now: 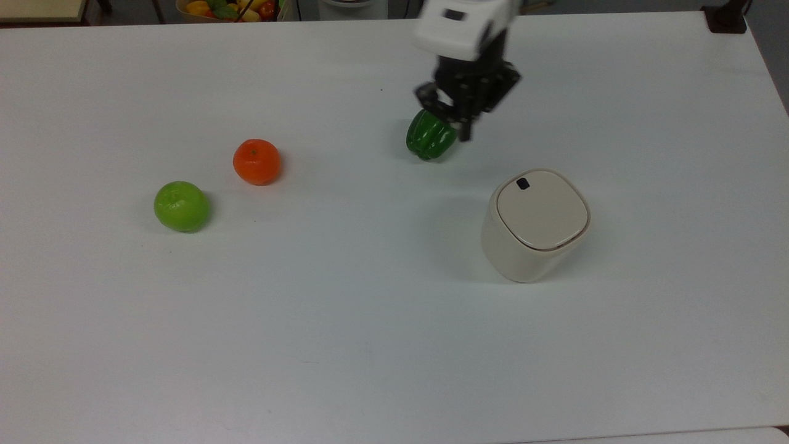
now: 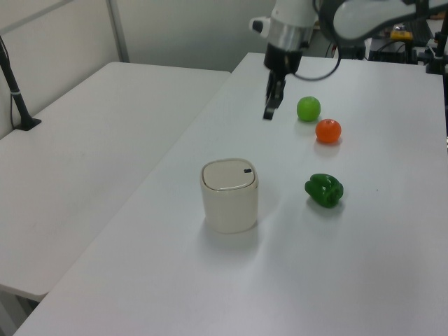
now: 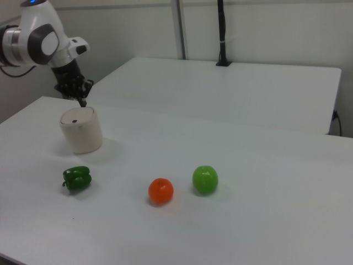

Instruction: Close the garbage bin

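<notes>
The cream-beige garbage bin point(image 1: 535, 225) stands on the white table with its lid point(image 1: 542, 209) lying flat on the rim and a small black mark point(image 1: 523, 184) showing near the lid's edge. It also appears as the garbage bin point(image 2: 229, 196) in the left view and the garbage bin point(image 3: 81, 131) in the right view. My gripper point(image 1: 466, 132) hangs in the air well clear of the bin, fingers together and holding nothing. In the left view the gripper point(image 2: 268, 114) is high above and beyond the bin; in the right view the gripper point(image 3: 83, 102) is just over the bin's far side.
A green bell pepper point(image 1: 431, 137) lies by the bin, partly under the gripper in the top view. An orange point(image 1: 256, 161) and a green apple point(image 1: 182, 206) sit further to the top view's left. A bowl of fruit point(image 1: 228, 9) stands past the table's far edge.
</notes>
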You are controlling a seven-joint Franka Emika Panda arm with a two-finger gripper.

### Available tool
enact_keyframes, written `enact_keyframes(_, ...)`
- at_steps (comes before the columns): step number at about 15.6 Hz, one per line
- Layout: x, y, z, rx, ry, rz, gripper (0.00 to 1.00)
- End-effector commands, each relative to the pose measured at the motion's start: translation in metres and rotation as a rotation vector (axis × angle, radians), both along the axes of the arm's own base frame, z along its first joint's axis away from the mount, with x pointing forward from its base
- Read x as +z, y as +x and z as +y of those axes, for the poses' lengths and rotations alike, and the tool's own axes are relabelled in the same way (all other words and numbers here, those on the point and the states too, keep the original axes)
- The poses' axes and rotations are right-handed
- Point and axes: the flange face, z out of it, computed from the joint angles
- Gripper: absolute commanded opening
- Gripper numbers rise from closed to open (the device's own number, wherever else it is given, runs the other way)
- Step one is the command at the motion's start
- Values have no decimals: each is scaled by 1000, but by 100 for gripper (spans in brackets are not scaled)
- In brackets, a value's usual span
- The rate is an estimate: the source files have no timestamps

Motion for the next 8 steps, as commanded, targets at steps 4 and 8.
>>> enact_keyframes(4,41,-37,-121,-249,-116,193,0)
enact_keyframes(8,39,-44,-167,-326,-137,244,0)
